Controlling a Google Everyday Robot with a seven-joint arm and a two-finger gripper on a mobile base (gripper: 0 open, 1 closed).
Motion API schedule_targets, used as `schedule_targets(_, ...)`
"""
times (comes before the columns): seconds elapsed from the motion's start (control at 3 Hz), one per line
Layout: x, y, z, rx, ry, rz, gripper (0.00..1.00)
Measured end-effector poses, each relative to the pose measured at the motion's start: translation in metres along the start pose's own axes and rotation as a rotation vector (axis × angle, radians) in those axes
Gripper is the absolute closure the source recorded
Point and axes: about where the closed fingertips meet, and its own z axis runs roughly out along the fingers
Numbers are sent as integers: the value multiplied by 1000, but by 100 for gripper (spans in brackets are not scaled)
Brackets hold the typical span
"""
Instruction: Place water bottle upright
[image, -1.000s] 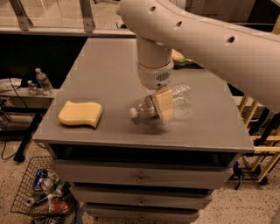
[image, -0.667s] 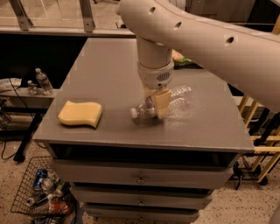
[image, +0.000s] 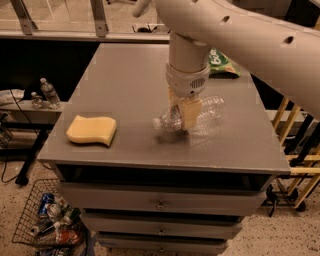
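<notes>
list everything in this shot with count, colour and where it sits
water bottle: 1, clear with a white cap, lying on its side, centre-right of the table
sponge: 1, yellow, front left of the table top
snack bag: 1, green, far right of the table, partly behind the arm
table: 1, grey, mid-frame, with drawers below
small bottles: 2, clear, on a low ledge left of the table
wire basket: 1, dark, on the floor front left, holding cans (number unclear)
wooden rails: pale yellow, right of the table, number unclear
arm: 1, white, reaching in from the top right
pincer: 1, tan, down over the water bottle near its neck
</notes>
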Motion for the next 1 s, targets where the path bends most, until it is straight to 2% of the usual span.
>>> schedule_targets(0.33, 8, 3, -27, 110, -142, 0, 100)
schedule_targets(0.67, 28, 8, -55, 252, -327, 3, 100)
schedule_targets(1.0, 51, 10, -65, 366, -525, 15, 100)
